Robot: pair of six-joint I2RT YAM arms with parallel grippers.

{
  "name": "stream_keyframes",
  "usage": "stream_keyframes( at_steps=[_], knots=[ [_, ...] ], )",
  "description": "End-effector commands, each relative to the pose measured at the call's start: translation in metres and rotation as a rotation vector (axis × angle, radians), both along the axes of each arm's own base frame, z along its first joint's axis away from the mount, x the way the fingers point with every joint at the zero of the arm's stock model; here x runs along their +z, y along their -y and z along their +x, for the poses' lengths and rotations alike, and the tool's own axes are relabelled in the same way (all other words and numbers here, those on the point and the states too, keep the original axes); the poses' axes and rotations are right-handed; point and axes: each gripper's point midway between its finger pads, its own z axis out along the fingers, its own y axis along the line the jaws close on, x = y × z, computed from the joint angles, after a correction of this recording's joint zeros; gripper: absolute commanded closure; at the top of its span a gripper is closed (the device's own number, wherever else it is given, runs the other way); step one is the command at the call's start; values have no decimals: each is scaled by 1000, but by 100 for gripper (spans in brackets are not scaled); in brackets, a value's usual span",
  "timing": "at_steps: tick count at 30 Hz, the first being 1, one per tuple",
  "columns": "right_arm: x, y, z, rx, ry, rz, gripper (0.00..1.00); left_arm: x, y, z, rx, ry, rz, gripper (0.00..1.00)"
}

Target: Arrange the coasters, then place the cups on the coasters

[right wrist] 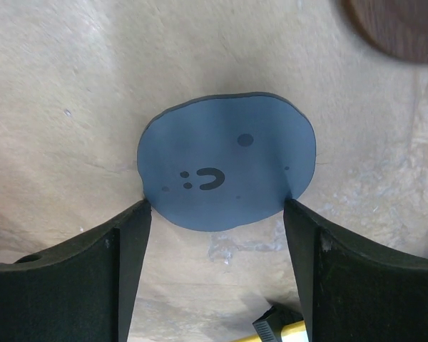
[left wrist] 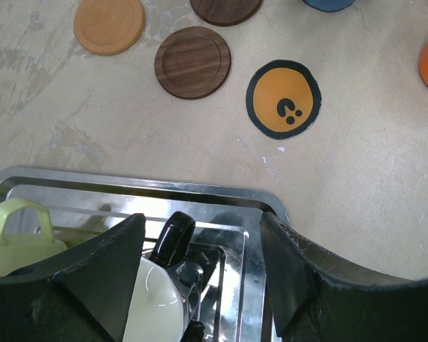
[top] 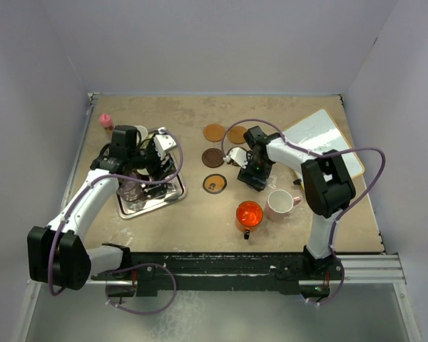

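The grey-blue coaster (right wrist: 225, 164) lies flat about the middle of the bench (top: 200, 228), just to the right of the black coaster with the orange face (top: 215, 183) and the dark brown coaster (top: 212, 157). The right tool (right wrist: 217, 205) stands over it and is closed on it, one fingertip pressed to each opposite edge (the outline looks a little dented there). I judge it takes the disc by the rim because a thin thing lying flat gives no other place to hold, and so it can be brought into line.

The orange coaster (top: 214, 132) and the brown coaster (top: 237, 134) lie behind, toward the far edge. The red-orange cup (top: 248, 214) and the pink cup (top: 278, 204) stand toward the near edge, on no coaster.

Toward the left edge the left tool (left wrist: 203, 217) hangs open over the silver tray (left wrist: 128, 182), a finger on each side of the black handle of the white cup (left wrist: 172, 239). It is probably ready to lift this cup when a coaster is free. The pale green cup (left wrist: 14, 239) stands beside it in the tray.
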Motion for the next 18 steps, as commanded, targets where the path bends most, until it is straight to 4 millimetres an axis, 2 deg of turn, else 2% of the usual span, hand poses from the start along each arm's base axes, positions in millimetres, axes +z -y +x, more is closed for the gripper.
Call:
stream_keyframes(
  at_steps=[1,18],
  knots=[
    [-3,-23,-6,22,-43,48,23,15,-1,4,-1,67,-20,37],
    [-13,-62,-22,94,-89,69,22,19,-1,2,-3,83,-25,37]
  ],
)
